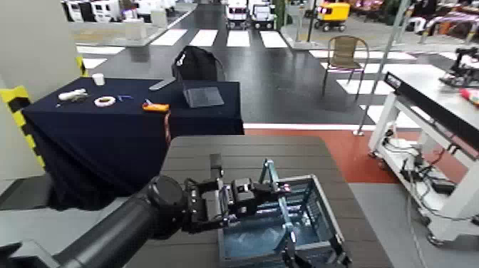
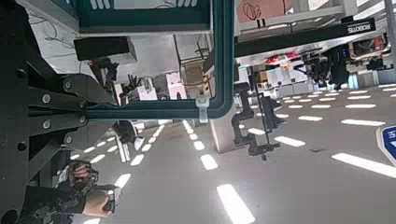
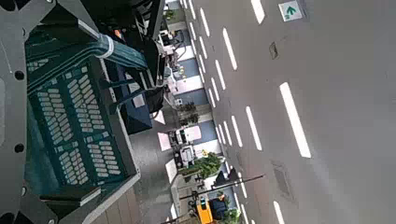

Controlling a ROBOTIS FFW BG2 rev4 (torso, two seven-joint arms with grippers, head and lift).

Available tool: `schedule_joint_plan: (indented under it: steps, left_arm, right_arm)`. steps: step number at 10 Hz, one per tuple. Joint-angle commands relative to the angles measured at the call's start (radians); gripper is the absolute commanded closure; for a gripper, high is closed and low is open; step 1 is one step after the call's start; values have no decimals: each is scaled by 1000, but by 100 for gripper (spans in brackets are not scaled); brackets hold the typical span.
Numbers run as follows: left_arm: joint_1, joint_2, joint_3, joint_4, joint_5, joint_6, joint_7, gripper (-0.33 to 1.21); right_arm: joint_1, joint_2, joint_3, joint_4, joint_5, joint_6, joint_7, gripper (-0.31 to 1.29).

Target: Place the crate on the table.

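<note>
The blue-grey lattice crate is over the near right part of the dark brown slatted table; I cannot tell whether its base rests on the planks. Its thin teal handle stands upright. My left gripper reaches in from the lower left and is shut on the handle, whose teal bar runs through the left wrist view. My right gripper is at the crate's near rim. The right wrist view shows the crate's lattice wall close up.
A navy-draped table with small items, a laptop and a black backpack stands behind on the left. A white-framed workbench is on the right. A chair stands farther back on the open floor.
</note>
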Motion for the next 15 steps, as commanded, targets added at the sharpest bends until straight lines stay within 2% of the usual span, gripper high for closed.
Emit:
schedule_joint_plan:
  steps: [1,4,6,8,9,10,12,13,15]
  left_arm:
    - [7,-1,-9,14,0,-16,-1,114]
    - [15,-4,-25,23,0,-34,-12,103]
    - [17,-4,-26,28,0,-53,-14,56]
    - [20,-3,-25,30,-2,-82,-15,31]
    - [23,0,-5,20,-51,-105,-15,19]
    - [27,2,32,2,-123,-132,-14,11]
    - [58,12,106,-50,-213,-192,-1,10]
    - [93,25,173,-127,-301,-208,32,10]
    - [187,65,285,-314,-384,-221,161,10]
  right_arm:
    - [0,0,0,2,0,-4,0,14]
    - [0,-2,-2,2,0,-9,0,14]
    - [0,-3,-2,2,0,-9,0,14]
    - [2,-5,-5,2,-2,-9,1,14]
    - [3,-5,-8,0,-2,-9,1,14]
    - [5,-5,-8,-1,-3,-9,1,14]
    - [8,-5,-11,-4,-3,-4,1,14]
    - [9,-5,-12,-6,-3,-1,1,14]
    - [11,-3,-15,-10,-3,5,3,14]
